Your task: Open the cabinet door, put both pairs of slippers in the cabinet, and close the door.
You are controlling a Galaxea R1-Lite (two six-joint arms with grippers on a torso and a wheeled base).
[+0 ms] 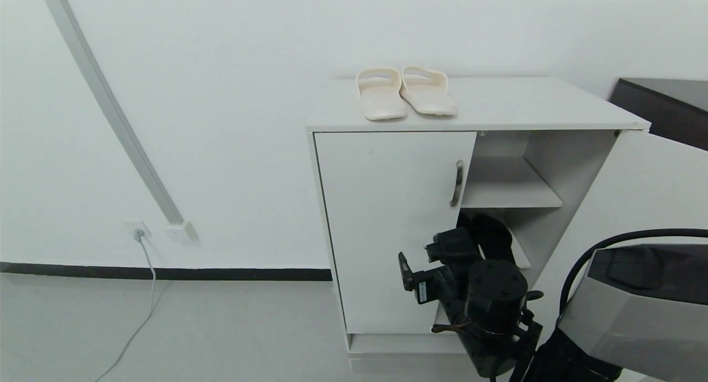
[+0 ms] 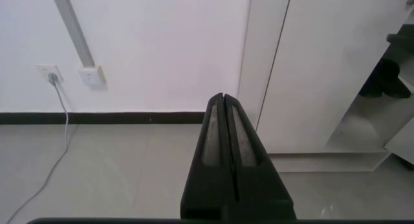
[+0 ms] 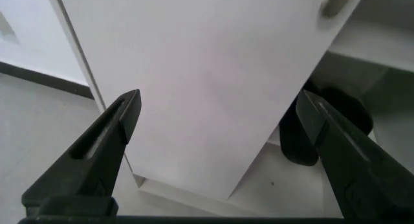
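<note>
The right gripper (image 3: 218, 98) is held low before the cabinet's (image 1: 498, 103) closed left door (image 1: 392, 227), jaws spread wide and empty. The left gripper (image 2: 224, 101) points level above the floor, jaws clenched on nothing. Cream slippers (image 1: 405, 92) lie side by side at the cabinet top's rear-left edge. Black slippers (image 1: 492, 235) sit on the lower shelf behind the open right door (image 1: 636, 188).

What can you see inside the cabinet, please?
Black slippers sit on a lower shelf, partly covered by the right arm; the closed left door hides the other half.
</note>
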